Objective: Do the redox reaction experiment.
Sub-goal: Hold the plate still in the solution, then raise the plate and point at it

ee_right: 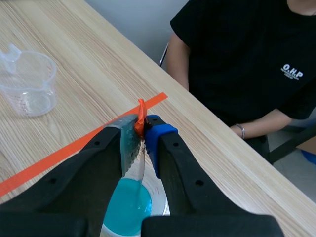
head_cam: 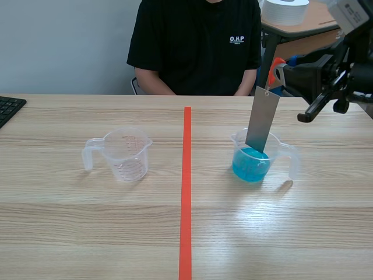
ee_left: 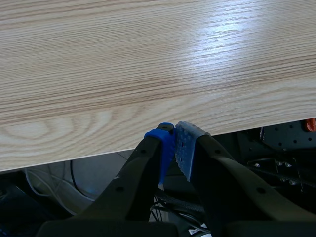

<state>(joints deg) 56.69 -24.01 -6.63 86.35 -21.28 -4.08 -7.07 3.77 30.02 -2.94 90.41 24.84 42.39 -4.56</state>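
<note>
Strip (head_cam: 261,119), grey and flat, hung tilted from an orange clip (head_cam: 275,69), and your right gripper (ee_right: 142,129) was clamped on that clip, pads pressed on either side of it. The strip's lower end sat in the blue liquid (head_cam: 250,166) inside the right cup (head_cam: 281,149). That cup was clear and had a handle on its outer side. It stood on the table (ee_left: 148,74), right of the tape line (head_cam: 186,192). In the right wrist view the strip ran down between the fingers toward the liquid under the gripper.

A second clear cup (head_cam: 125,153), with nothing in it that I could see, stood left of the line, well apart from the first one, its handle pointing outward.

Your left gripper (ee_left: 175,138) had its fingers together on nothing, pads touching, and sat over the near table edge with bare wood ahead of it. The left arm did not show in the scene view. The right arm came in high from the right.

A person (head_cam: 195,46) in a black shirt sat across the table. A keyboard (head_cam: 9,108) corner showed at the far left edge.
</note>
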